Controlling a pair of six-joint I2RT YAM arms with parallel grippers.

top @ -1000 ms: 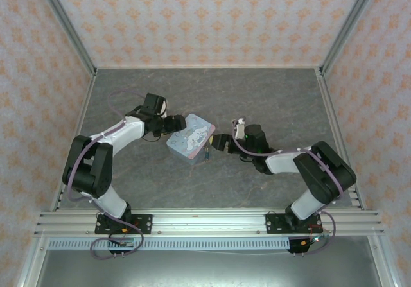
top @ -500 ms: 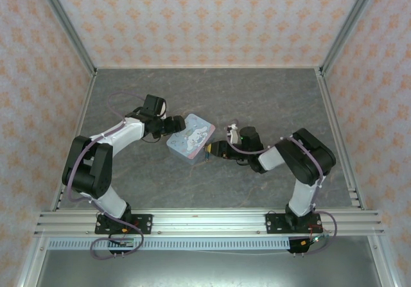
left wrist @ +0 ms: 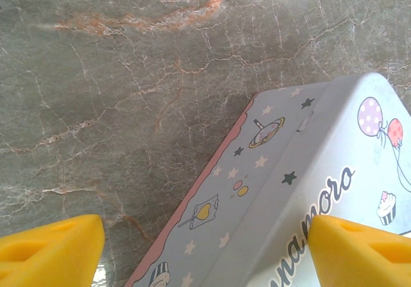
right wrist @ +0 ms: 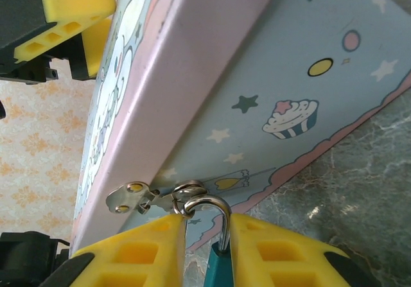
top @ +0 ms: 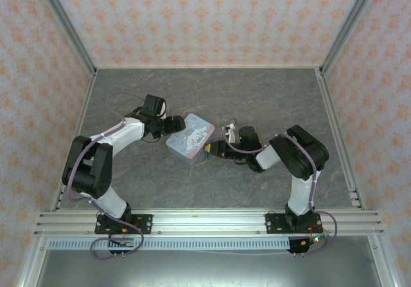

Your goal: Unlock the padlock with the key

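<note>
The tiny teal padlock (right wrist: 221, 271) hangs by its thin silver shackle (right wrist: 224, 217) from a ring on the metal hasp (right wrist: 128, 197) of the pale blue cartoon tin (top: 191, 138). My right gripper (right wrist: 209, 242) is shut on the padlock, with the yellow fingers (right wrist: 138, 258) pressed on both sides of the shackle and body. In the top view this gripper (top: 214, 149) sits at the tin's near right side. My left gripper (left wrist: 205, 248) is open at the tin's far left corner (top: 172, 124), with one finger (left wrist: 363, 248) over the lid and the other over the table.
The tin (left wrist: 308, 191) rests on the grey marble-patterned table (top: 212, 88) within patterned walls. Aluminium frame posts (top: 67, 30) stand at the corners. Both arm bases are bolted to the rail (top: 205, 221) at the near edge.
My right arm has folded and pushed its gripper left, up to the tin's near right side, where the padlock hangs. The left arm and the tin have stayed put.
</note>
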